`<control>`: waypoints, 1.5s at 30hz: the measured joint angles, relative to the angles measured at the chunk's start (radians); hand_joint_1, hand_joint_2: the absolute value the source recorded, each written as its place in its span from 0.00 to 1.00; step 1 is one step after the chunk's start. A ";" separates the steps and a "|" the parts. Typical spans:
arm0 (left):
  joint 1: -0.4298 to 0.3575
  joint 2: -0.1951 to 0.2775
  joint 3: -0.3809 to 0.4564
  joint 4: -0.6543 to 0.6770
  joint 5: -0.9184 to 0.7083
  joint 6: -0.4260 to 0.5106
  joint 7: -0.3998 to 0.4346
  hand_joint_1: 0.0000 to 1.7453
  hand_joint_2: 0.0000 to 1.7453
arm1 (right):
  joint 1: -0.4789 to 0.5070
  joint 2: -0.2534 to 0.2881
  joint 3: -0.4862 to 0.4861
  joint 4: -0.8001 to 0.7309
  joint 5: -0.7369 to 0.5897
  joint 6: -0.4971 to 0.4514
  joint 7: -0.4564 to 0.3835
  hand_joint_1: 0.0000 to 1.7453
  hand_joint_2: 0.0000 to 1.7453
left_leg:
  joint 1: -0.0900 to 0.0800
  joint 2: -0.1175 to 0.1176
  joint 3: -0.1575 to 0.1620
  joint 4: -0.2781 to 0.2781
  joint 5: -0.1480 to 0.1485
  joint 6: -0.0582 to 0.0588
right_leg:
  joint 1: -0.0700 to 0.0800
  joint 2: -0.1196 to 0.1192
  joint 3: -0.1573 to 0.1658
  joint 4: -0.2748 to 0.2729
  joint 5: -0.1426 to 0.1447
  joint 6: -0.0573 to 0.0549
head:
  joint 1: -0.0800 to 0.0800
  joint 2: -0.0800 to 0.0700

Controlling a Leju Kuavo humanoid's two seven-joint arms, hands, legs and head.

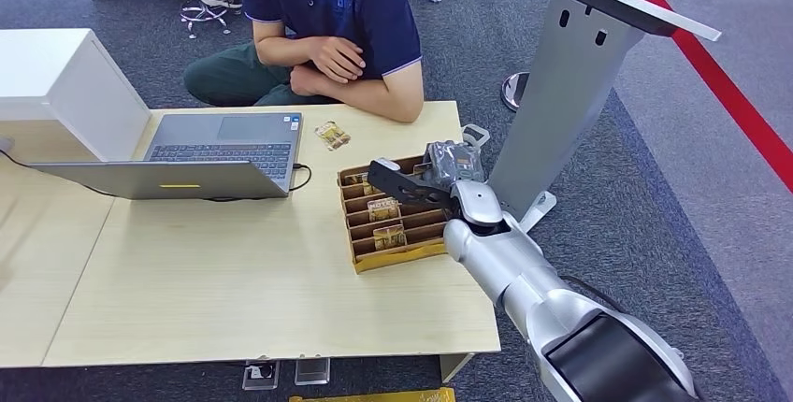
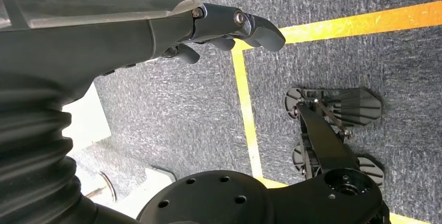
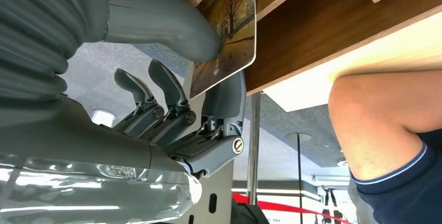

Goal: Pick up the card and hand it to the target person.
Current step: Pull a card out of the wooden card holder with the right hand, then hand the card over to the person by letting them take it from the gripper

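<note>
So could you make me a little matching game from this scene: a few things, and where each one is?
Things:
1. card
2. laptop
3. wooden tray
4. left hand

Places:
A. hanging over grey carpet
B. open on the table, left of the tray
C. pinched in the right hand
D. on the table near its right edge

Pairs: 1-C, 2-B, 3-D, 4-A

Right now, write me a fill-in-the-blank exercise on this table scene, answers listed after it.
1. The right hand pinches a ____ between thumb and finger.
2. The wooden tray sits on the table to the ____ of the laptop.
3. One loose card lies on the table between the tray and the ____.
4. The left hand hangs over the ____.

Answers: card; right; person; floor
</note>
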 joint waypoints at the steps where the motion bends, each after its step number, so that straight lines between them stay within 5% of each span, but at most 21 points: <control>1: 0.000 0.000 0.000 0.000 0.000 0.000 0.000 0.00 1.00 | 0.001 -0.001 0.000 -0.002 -0.001 0.001 0.000 0.00 1.00 | 0.000 0.000 0.000 0.000 0.000 0.000 | 0.000 0.000 0.000 0.000 0.000 0.000 | 0.000 0.000; 45: 0.006 0.003 0.001 0.000 0.009 0.002 -0.004 0.00 1.00 | 0.055 -0.026 -0.011 -0.056 -0.040 0.031 -0.002 0.00 1.00 | 0.000 0.000 0.000 0.000 0.000 0.000 | 0.000 0.000 0.000 0.000 0.000 0.000 | 0.001 0.000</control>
